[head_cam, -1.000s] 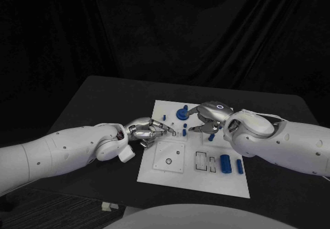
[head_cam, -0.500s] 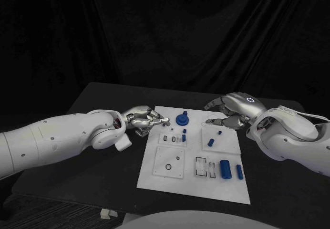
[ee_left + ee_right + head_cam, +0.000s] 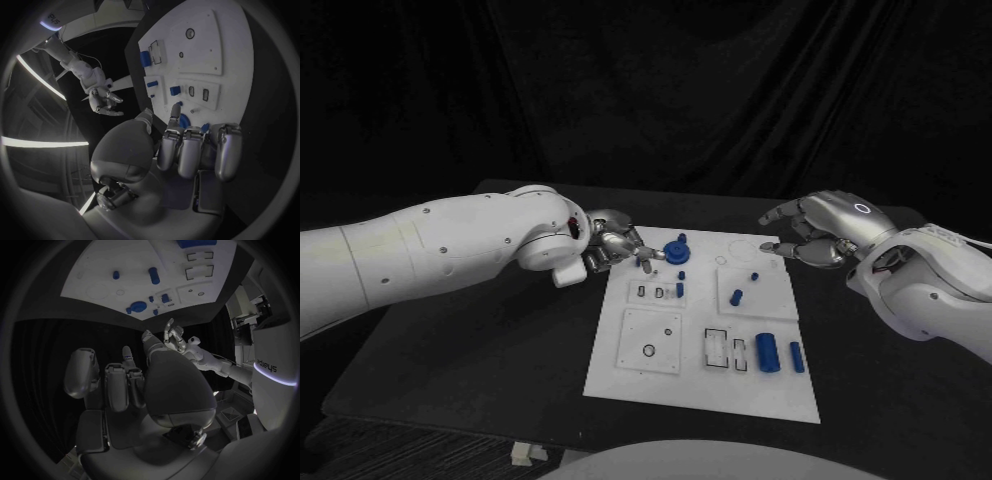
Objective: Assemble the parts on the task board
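Observation:
The white task board (image 3: 704, 325) lies mid-table with blue parts on it. A round blue part with a peg (image 3: 678, 250) stands near its far edge. Small blue pegs (image 3: 736, 297) stand in the middle, and a larger blue cylinder (image 3: 767, 352) lies near the front right. My left hand (image 3: 620, 243) hovers at the board's far left corner, fingers curled with one stretched toward the round part, holding nothing. My right hand (image 3: 816, 235) hangs off the far right corner, fingers apart and empty. The left wrist view shows the curled left hand (image 3: 187, 150) above the task board (image 3: 206, 45).
The black table (image 3: 488, 340) reaches well beyond the board on both sides. Rectangular slots (image 3: 718, 345) and a square plate with a ring hole (image 3: 651, 350) sit in the board's front half. A dark curtain closes the back.
The camera view has shifted. My right hand has drawn back from over the board's far middle to beyond its right corner. My left hand has moved from the left edge to the far left corner.

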Available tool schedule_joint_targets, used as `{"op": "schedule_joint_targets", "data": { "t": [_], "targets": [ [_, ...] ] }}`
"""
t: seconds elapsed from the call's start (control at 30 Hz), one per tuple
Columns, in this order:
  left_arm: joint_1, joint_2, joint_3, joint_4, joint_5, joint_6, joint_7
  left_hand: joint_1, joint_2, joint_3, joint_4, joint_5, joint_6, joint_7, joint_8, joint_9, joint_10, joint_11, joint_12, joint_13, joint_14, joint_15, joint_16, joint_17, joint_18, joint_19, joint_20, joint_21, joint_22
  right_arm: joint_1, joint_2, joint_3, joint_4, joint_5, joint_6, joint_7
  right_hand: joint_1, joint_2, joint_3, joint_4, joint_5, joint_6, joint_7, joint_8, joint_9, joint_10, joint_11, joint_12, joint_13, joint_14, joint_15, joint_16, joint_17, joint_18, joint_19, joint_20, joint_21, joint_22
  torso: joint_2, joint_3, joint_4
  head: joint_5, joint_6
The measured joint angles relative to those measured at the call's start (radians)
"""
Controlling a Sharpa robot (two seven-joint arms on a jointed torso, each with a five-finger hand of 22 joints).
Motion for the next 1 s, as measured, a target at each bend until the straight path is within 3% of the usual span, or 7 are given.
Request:
{"op": "schedule_joint_targets", "data": {
  "t": [0.1,0.33,0.6,0.73,0.87,1.0],
  "targets": [
    [0.002,0.034,0.0,-0.013,-0.007,0.019,-0.068,0.005,0.0,-0.01,-0.017,0.004,-0.022,-0.017,0.079,0.119,0.001,-0.014,0.0,0.0,-0.001,-0.014,0.0,0.0,0.0,0.003,-0.014,0.0,0.0,0.0,-0.009,0.0,-0.005,0.0,-0.001,0.0,0.004,0.004,0.0,0.0,0.004,0.006,-0.001,0.001,0.001,0.0,0.0,0.0,0.0,0.0,0.0,0.0,0.0,0.0,0.0,0.0,0.0,0.0,-0.001,0.0031,-0.0073,0.005,-0.003],
    [0.004,0.097,0.0,-0.044,-0.051,0.048,-0.184,0.009,0.005,-0.011,-0.043,0.019,-0.038,-0.033,0.165,0.273,-0.001,-0.026,0.0,0.0,-0.001,-0.025,0.0,0.0,0.0,0.006,-0.028,-0.008,0.0,-0.005,-0.018,0.0,-0.018,0.0,-0.011,0.0,0.004,0.004,0.0,0.0,0.007,0.01,0.003,0.001,0.002,0.0,0.0,0.0,0.0,0.0,0.0,-0.006,0.0,0.0,0.0,0.0,0.0,0.0,0.0,0.0143,-0.0276,0.019,-0.014],
    [0.004,0.131,0.0,-0.062,-0.114,0.052,-0.249,-0.009,0.008,-0.013,-0.041,0.019,-0.039,-0.035,0.187,0.327,-0.001,-0.034,0.0,0.0,-0.001,-0.032,0.0,0.0,0.0,0.014,-0.035,-0.009,0.0,-0.018,-0.018,-0.001,-0.027,0.0,-0.021,0.0,0.004,0.004,0.0,0.0,0.011,0.013,-0.001,0.001,0.002,0.0,0.0,0.0,0.0,0.0,0.0,-0.006,0.0,0.0,0.0,0.0,0.0,0.0,0.005,0.0229,-0.0485,0.028,-0.022],
    [0.004,0.15,0.0,-0.064,-0.131,0.052,-0.261,-0.009,0.008,-0.013,-0.042,0.022,-0.042,-0.046,0.218,0.386,-0.001,-0.042,0.0,0.0,0.001,-0.041,0.0,0.0,0.0,0.019,-0.04,-0.009,0.0,-0.025,-0.017,-0.001,-0.032,0.0,-0.024,0.0,0.004,0.004,0.0,0.0,0.011,0.013,-0.001,0.001,0.003,0.0,0.0,0.0,0.0,0.0,0.0,-0.006,0.0,0.0,0.0,0.0,0.0,0.0,0.007,0.0284,-0.0576,0.034,-0.03],
    [0.004,0.164,0.0,-0.071,-0.142,0.05,-0.269,-0.009,0.008,-0.016,-0.044,0.022,-0.046,-0.05,0.221,0.414,-0.001,-0.042,0.0,0.0,0.001,-0.041,0.0,0.0,0.0,0.015,-0.044,-0.009,0.0,-0.03,-0.015,-0.001,-0.034,0.0,-0.027,0.0,0.004,0.004,0.0,0.0,0.011,0.013,-0.001,0.005,0.003,0.0,0.0,0.0,0.0,0.0,0.0,-0.006,0.0,0.0,0.0,0.0,0.0,0.0,0.008,0.0322,-0.0619,0.039,-0.034],
    [0.004,0.176,0.0,-0.075,-0.149,0.049,-0.277,-0.02,0.008,-0.016,-0.044,0.022,-0.054,-0.049,0.221,0.424,-0.001,-0.042,0.0,0.0,0.001,-0.041,0.0,0.0,0.0,0.015,-0.044,-0.009,0.0,-0.034,-0.015,-0.001,-0.035,0.0,-0.028,0.0,0.004,0.004,-0.003,0.003,0.011,0.017,0.003,0.005,0.003,0.0,0.0,0.0,0.0,0.0,0.0,-0.006,0.0,0.0,0.0,0.0,0.0,0.0,0.008,0.0334,-0.0633,0.04,-0.037]
  ]
}}
